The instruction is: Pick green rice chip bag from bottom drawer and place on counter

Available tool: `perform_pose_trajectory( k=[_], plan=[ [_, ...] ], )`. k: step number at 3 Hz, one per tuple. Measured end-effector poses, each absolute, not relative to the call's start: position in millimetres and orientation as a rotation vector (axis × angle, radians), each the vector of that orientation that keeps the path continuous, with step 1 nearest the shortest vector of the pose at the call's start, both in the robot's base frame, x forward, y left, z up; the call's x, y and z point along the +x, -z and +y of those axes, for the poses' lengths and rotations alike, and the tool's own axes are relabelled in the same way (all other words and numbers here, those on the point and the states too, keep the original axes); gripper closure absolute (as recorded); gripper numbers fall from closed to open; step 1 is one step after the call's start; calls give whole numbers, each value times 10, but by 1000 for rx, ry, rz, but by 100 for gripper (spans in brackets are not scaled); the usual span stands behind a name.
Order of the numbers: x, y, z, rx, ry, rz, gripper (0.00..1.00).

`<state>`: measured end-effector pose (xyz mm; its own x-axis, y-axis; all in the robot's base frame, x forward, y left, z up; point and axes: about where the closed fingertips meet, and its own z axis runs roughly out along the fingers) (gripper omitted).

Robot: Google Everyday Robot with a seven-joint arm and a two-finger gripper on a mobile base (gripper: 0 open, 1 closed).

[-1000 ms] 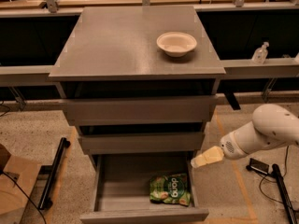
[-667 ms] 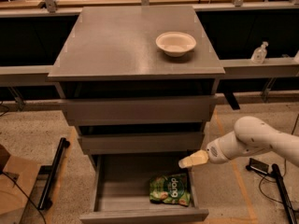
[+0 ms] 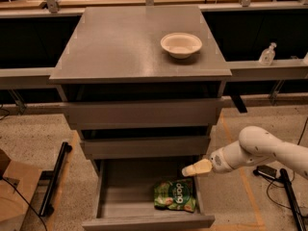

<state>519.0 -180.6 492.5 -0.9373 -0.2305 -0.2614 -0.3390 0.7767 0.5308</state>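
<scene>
The green rice chip bag lies flat at the right side of the open bottom drawer, its white "dang" lettering facing up. My gripper hangs on the white arm that reaches in from the right. It is just above the drawer's right side, a little above and to the right of the bag, not touching it. The grey counter is the cabinet's flat top.
A white bowl sits on the counter's right side. Two shallower drawers above stick out slightly. A small bottle stands on the ledge at right. Black bars lie on the floor at left and right.
The gripper has moved left and a little down, from beside the cabinet's right edge to over the open bottom drawer near the bag. The bag has not moved.
</scene>
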Motion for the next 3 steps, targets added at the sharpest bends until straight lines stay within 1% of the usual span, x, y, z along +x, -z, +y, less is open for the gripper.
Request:
perform_pose_trajectory(
  k=[1,2,3],
  plan=[
    [5317,-4249,-1278,-359,-1116,2794,0],
    [5378,-3736,-912,-323,-1240,2823,0],
    [5447,-3149,-529,-246,-1324,2876,0]
  ],
)
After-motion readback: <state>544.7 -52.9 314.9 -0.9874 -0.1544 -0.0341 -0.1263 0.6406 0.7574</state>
